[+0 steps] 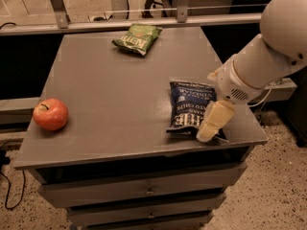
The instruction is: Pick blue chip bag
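Camera view: my gripper (207, 131) sits over the near-right corner of blue chip bag (188, 104), flat on table (105, 95), right side. Open; starting to close or not, can't tell. Bag prob. light, crinkly, slippery (chips fragile), so pinch an edge seam.
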{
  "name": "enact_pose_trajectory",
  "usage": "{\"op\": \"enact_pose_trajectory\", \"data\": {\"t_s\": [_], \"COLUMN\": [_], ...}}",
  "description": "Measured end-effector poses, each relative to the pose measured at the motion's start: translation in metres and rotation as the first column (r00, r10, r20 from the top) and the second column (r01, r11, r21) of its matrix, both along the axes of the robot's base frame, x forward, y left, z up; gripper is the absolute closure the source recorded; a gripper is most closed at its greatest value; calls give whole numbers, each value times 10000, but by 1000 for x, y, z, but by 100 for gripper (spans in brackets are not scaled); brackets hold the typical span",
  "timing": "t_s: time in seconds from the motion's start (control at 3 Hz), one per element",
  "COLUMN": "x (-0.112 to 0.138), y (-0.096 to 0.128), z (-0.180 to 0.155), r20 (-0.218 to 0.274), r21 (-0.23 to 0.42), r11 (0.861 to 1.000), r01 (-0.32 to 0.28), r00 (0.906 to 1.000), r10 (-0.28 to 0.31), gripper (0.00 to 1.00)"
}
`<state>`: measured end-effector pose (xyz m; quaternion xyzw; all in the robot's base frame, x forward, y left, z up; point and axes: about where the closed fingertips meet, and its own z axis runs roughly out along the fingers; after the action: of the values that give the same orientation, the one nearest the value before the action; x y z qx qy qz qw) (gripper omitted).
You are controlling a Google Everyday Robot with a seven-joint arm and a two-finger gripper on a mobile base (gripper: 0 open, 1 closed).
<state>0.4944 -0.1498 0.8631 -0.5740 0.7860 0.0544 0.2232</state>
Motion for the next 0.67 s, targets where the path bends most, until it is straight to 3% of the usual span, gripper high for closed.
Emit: {"op": "enact_pose_trajectory", "data": {"t_s": [0.67], "x": [20], "y": [28], "z": [-29], "r20": [-46], "r21": [1329], "r11": [9905], "r01": [357], "r00": [9994], "r10": [-354], "gripper": [40]}}
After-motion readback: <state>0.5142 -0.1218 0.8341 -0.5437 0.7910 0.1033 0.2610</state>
